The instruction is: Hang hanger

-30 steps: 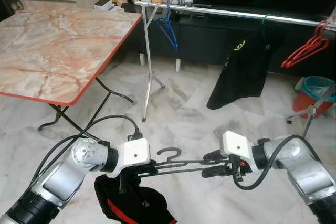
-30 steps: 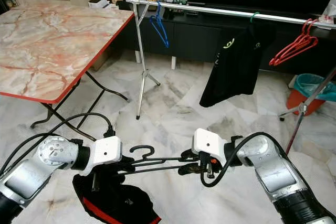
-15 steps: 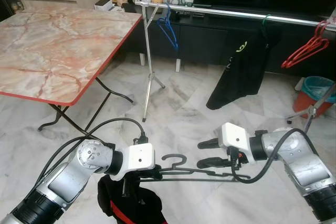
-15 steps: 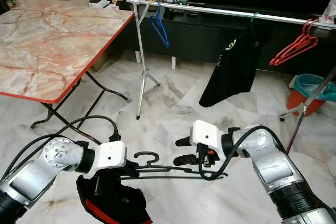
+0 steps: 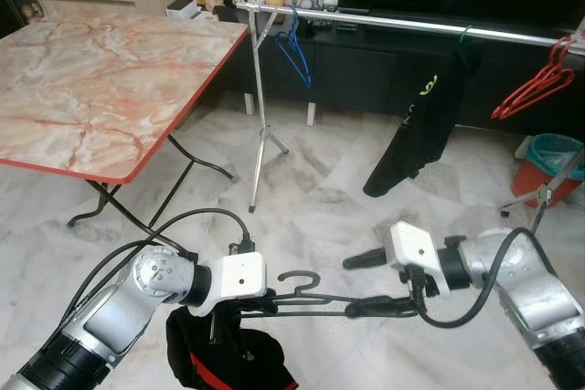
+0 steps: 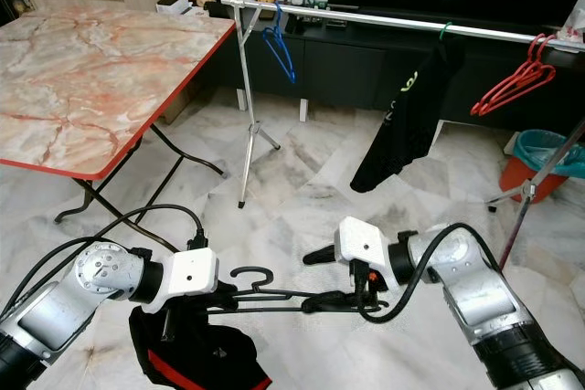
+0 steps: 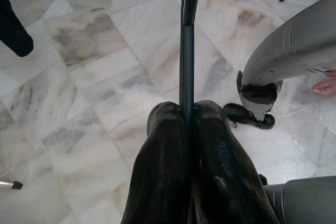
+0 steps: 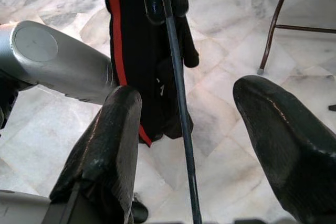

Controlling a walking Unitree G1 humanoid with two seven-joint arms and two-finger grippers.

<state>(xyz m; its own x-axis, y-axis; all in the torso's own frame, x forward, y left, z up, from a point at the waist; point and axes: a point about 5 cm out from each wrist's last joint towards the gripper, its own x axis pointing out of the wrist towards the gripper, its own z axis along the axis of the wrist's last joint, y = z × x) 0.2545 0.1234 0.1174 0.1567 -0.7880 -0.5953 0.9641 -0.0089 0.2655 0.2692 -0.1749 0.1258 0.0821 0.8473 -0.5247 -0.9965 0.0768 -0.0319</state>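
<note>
A thin dark hanger [image 5: 311, 297] lies level low in front of me, its hook [image 5: 297, 279] pointing up. My left gripper [image 5: 262, 303] is shut on its left end, and a black garment with a red stripe [image 5: 228, 363] droops from it. In the left wrist view the fingers [image 7: 168, 150] pinch the hanger rod [image 7: 186, 51]. My right gripper [image 5: 370, 282] is open at the hanger's right end, with the rod [image 8: 181, 103] running loose between its spread fingers [image 8: 118, 129]. A silver clothes rail [image 5: 411, 25] stretches across the back.
On the rail hang a blue hanger [image 5: 294, 47], a black shirt [image 5: 422, 125] and red hangers [image 5: 533, 89]. A marble-topped folding table [image 5: 91, 79] stands at the left. An orange bucket [image 5: 548, 166] sits at the right. A person's foot [image 7: 325, 83] is on the floor nearby.
My right gripper was already partly open around the hanger's right end a second ago. Its fingers have spread wider. The left gripper keeps its hold.
</note>
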